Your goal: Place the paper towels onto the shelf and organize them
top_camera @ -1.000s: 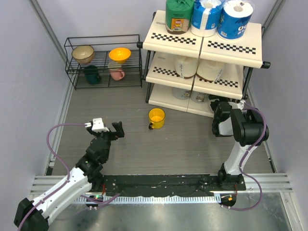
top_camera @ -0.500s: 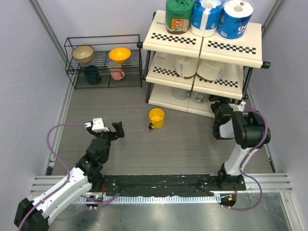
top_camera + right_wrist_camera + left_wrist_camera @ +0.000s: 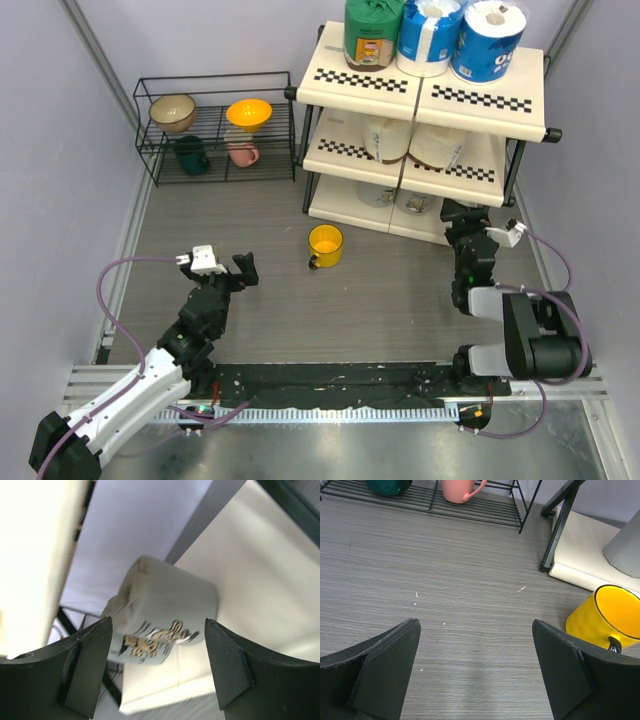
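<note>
The shelf stands at the back right. Its top tier bears a green paper towel roll and two blue-and-white rolls. Two cream rolls sit on the middle tier, and grey-white rolls on the bottom one. My right gripper is open, just in front of the bottom tier's right end. In the right wrist view, a grey-white roll stands on the cream panel beyond the open right gripper, apart from both fingers. My left gripper hangs open over bare floor.
A yellow cup stands on the floor before the shelf, just right of my left gripper. A low black wire rack at the back left holds bowls, a green mug and a pink mug. Walls close in on both sides.
My right arm's elbow has swung down toward the near edge, uncovering its gripper in front of the bottom tier, and the jaws have widened slightly. The left arm has not moved.
</note>
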